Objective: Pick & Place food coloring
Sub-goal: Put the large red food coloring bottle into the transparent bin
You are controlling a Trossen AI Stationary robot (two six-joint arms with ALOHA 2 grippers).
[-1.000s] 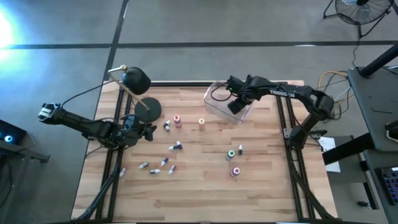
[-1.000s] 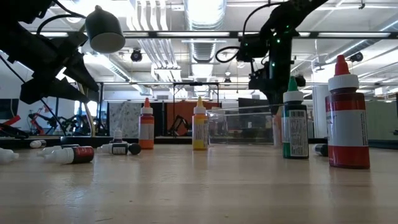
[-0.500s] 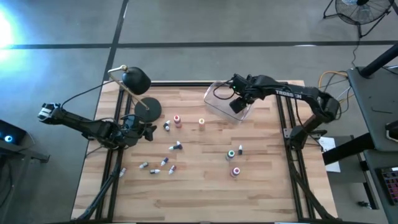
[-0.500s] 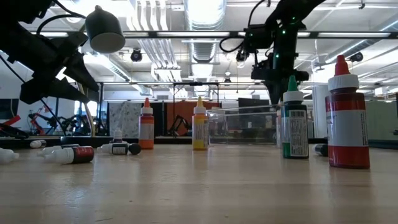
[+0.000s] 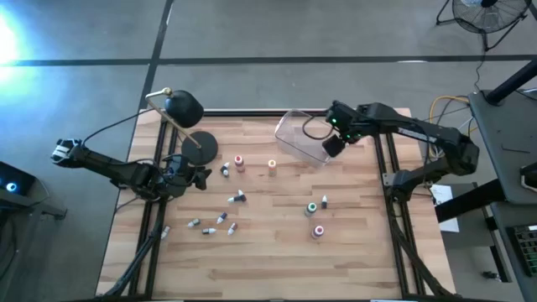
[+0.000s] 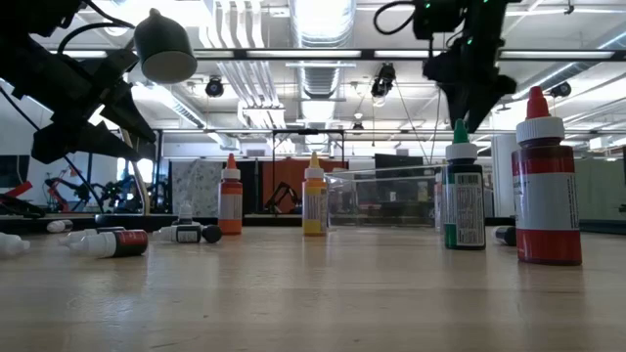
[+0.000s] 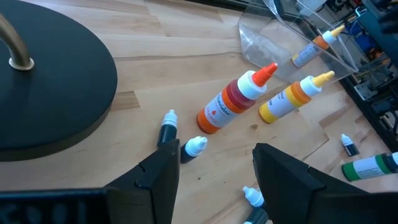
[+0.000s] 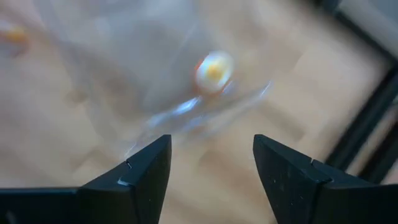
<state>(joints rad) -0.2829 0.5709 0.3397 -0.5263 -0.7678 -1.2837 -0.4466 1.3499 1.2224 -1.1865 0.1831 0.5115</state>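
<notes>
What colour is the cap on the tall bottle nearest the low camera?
Red, atop a white collar on the dark red bottle; the low view shows it best.

The right arm reaches in from the table's right edge toward the far middle, bent at the elbow. The right gripper (image 5: 333,144) hangs raised above the surface; in its wrist view the two dark fingers (image 8: 140,177) stand apart with nothing between them. The left arm stretches low along the table's left side. The left gripper (image 5: 201,174) waits there, its jaws parted and empty.
</notes>
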